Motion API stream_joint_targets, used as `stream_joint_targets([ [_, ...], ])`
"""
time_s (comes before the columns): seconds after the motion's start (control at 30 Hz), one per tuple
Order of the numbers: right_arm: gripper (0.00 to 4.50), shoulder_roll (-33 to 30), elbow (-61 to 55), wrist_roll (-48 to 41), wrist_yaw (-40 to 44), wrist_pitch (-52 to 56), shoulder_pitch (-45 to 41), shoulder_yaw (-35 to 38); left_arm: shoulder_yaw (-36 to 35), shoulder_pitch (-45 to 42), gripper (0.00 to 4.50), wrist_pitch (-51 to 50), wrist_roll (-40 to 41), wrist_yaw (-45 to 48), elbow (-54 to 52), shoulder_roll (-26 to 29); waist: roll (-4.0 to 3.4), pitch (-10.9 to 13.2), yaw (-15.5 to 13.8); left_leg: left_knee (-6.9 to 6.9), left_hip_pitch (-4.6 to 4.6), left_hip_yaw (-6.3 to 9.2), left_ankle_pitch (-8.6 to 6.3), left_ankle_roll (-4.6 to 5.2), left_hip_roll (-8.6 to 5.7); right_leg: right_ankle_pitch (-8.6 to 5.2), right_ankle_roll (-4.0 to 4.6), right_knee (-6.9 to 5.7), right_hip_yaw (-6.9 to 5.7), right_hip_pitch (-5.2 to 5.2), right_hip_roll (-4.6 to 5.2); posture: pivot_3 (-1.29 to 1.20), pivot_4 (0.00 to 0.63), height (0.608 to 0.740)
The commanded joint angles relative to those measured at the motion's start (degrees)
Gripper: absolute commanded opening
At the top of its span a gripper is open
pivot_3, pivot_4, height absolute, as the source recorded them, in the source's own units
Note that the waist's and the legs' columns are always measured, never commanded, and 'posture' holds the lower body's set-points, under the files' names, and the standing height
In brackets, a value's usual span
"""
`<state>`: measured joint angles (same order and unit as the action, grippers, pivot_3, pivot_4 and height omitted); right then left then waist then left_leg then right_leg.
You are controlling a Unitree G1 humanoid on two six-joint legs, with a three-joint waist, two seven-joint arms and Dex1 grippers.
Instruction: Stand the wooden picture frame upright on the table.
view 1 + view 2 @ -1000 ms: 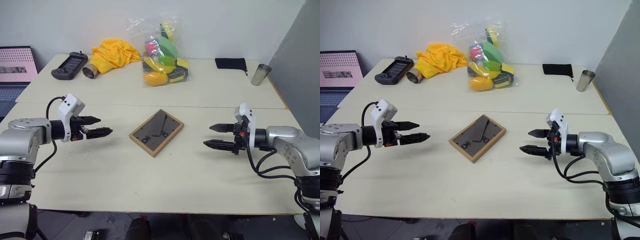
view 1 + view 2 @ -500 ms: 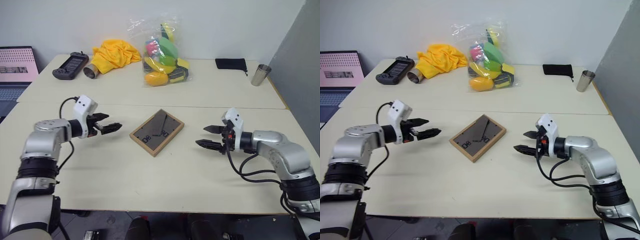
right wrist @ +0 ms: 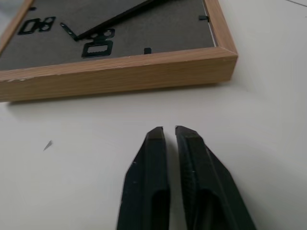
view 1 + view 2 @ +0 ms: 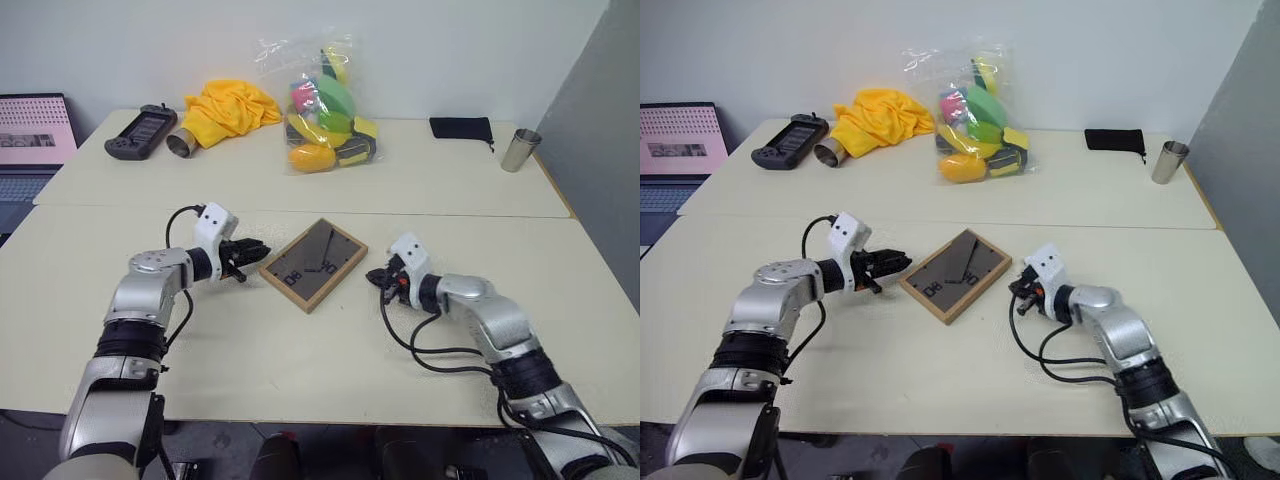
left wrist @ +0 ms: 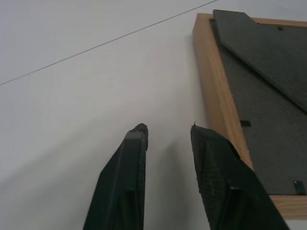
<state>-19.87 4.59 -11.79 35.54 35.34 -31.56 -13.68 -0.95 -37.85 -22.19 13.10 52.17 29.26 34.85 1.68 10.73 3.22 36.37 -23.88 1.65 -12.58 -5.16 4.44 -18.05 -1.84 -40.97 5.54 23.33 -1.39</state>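
Two grippers flank the wooden picture frame (image 4: 313, 264), flat mid-desk (image 4: 300, 380): left gripper (image 4: 258, 251) fingers slightly spread, right gripper (image 4: 374, 277) fingers pressed together.

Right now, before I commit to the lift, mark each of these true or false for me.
1. The picture frame lies flat on the table with its dark back facing up. True.
2. The right gripper is clamped on the frame's wooden edge. False: its fingers are shut on nothing, with bare table between their tips and the frame.
3. The left gripper holds the frame. False: its fingers have a gap between them and sit beside the frame's edge, gripping nothing.
4. The two grippers are on opposite sides of the frame. True.
5. The metal cup stands next to the frame. False: it stands at the far right of the adjoining table.
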Motion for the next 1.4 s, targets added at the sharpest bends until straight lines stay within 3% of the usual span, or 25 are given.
stream_joint_targets([
  [0.03, 0.00, 1.90, 2.30, 1.66, -0.58, -3.18, -3.41, 0.14, -0.05, 0.44, 0.55, -0.66, 0.50, 1.46, -2.75, 0.13, 0.00, 0.00, 0.02, 0.00, 0.00, 0.00, 0.00, 0.00, 0.00, 0.00, 0.00, 0.00, 0.00, 0.00, 0.00, 0.00, 0.150, 0.740],
  [0.13, 0.00, 3.64, 4.03, 2.46, 0.33, -4.18, -4.89, -0.93, 1.49, 2.41, 0.04, -4.08, 1.57, 4.69, -6.90, 0.64, 0.00, 0.00, 0.07, -0.01, 0.01, 0.00, 0.00, 0.00, 0.00, 0.00, 0.00, 0.00, 0.00, 0.00, 0.00, 0.00, 0.150, 0.740],
  [0.63, 0.00, 4.62, -0.36, 0.27, 5.12, -2.26, -2.63, -1.02, 1.09, 16.73, 0.04, -19.80, 9.32, 7.89, -34.58, 5.35, 0.00, 0.00, 0.08, -0.01, 0.01, 0.04, 0.00, 0.00, 0.02, 0.00, 0.00, 0.00, -0.02, -0.02, 0.00, 0.00, 0.150, 0.740],
  [0.93, 0.00, 1.58, -10.29, -3.57, 12.61, 3.98, 1.43, -3.56, 1.93, 19.95, 0.04, -21.53, 9.86, 8.43, -39.83, 6.65, 0.00, 0.00, 0.06, -0.02, 0.01, 0.04, -0.01, 0.00, 0.02, 0.00, 0.00, 0.03, -0.01, -0.02, 0.00, 0.00, 0.150, 0.740],
  [1.3, 0.00, -3.08, -15.94, -5.11, 17.03, 8.37, 3.65, -4.74, 1.04, 24.52, 0.04, -23.33, 12.65, 12.98, -44.67, 14.87, 0.00, 0.00, 0.18, -0.07, 0.05, 0.03, -0.01, 0.01, 0.03, -0.02, 0.00, 0.06, 0.00, -0.02, -0.03, 0.00, 0.150, 0.740],
  [1.4, 0.00, -5.23, -13.74, -2.61, 16.28, 6.82, 3.14, -4.30, 0.20, 24.36, 0.04, -22.02, 11.15, 13.20, -41.42, 17.24, 0.00, 0.00, 0.11, -0.07, 0.04, 0.03, -0.01, 0.01, 0.03, -0.02, 0.00, 0.08, 0.00, -0.02, -0.02, 0.00, 0.150, 0.740],
])
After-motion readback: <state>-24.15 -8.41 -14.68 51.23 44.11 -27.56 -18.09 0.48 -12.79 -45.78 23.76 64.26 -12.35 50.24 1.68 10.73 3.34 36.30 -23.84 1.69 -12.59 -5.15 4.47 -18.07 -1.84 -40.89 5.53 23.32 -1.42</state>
